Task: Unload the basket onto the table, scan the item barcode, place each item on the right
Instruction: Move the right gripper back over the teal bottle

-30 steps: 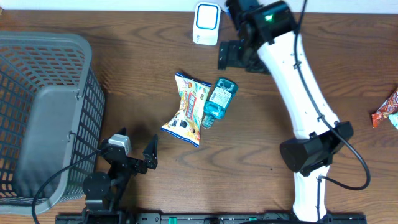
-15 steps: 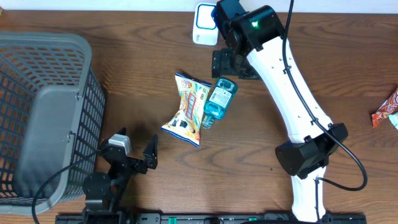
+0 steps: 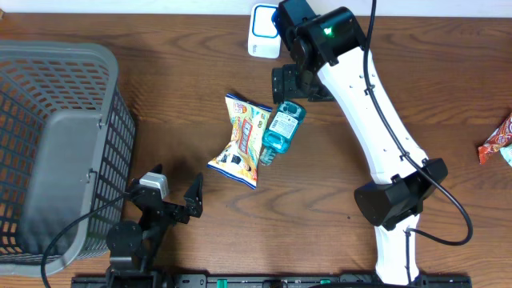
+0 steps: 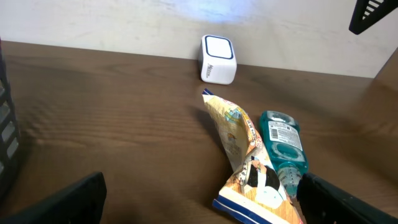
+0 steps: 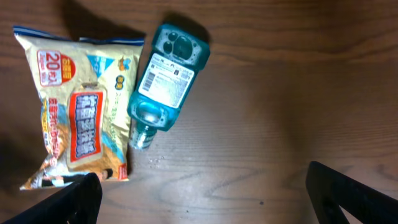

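Right gripper (image 3: pixel 294 83) hung with jaws wide apart and empty, just past the 12 o'clock end of the blue bottle (image 5: pixel 163 78). It lay label-up near table centre, touching the snack bag (image 5: pixel 78 106) at its 9 o'clock side. Best, I judged, to clamp across the bottle's body clear of the bag, leaving the barcode free for the white scanner (image 3: pixel 265 30) at 12 o'clock. Left gripper (image 3: pixel 174 194) sat open at 7 o'clock. The right fingertips were cropped in the wrist view, the bag's barcode was hidden, and 1 wrapper (image 3: pixel 498 144) at 3 o'clock was cut off.
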`<state>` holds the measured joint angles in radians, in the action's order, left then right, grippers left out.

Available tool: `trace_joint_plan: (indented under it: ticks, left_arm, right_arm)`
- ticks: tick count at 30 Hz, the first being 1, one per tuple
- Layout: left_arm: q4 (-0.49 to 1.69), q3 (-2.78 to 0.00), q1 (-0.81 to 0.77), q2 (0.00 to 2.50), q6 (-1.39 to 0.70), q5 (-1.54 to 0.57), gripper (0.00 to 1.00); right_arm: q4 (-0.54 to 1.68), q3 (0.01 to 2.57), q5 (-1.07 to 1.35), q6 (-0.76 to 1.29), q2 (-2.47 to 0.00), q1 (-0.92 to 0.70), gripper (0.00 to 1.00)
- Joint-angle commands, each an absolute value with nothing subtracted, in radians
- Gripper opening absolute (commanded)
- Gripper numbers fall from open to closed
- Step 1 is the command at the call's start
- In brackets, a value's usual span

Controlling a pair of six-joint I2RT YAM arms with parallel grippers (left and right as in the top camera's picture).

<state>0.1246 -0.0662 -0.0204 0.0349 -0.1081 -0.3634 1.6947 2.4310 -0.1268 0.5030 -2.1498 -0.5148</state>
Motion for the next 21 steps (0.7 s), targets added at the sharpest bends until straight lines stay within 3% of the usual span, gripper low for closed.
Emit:
trace_joint_plan:
  ticks: [1, 9, 13, 21]
  left_arm:
    - [0.147, -0.047, -0.017, 0.032, -0.113, -0.366, 0.98]
    - [0.147, -0.047, -0.017, 0.032, -0.113, -0.366, 0.98]
    - [0.147, -0.047, -0.017, 0.032, -0.113, -0.366, 0.98]
    - [0.147, -0.047, -0.017, 0.032, -0.113, -0.366, 0.98]
  right_arm:
    - [1.699, 2.391, -0.09, 0.484, -2.086, -0.515, 0.99]
    - [1.576, 2.178, -0.069, 0.553, -2.088, -0.525, 0.99]
    - [1.476, 2.012, -0.035, 0.554, -2.093, -0.539, 0.9]
    - [1.211, 1.803, -0.026, 0.555, -2.093, -0.551, 0.83]
